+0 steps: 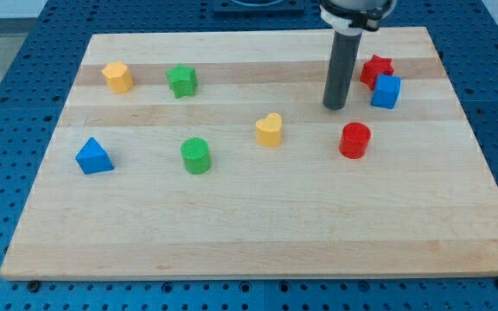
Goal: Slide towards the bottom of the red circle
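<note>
The red circle [354,140] is a short red cylinder standing on the wooden board [258,233], right of the middle. My tip [335,107] is the lower end of a dark rod coming down from the view's top. It rests on the board just above and slightly left of the red circle, a small gap apart. A red star [375,68] and a blue cube [386,92] lie to the right of the rod.
A yellow heart [269,130] lies left of the red circle. A green cylinder [195,155] and a blue triangle [93,156] lie further left. A green star [181,80] and a yellow hexagon-like block [118,77] sit at the upper left.
</note>
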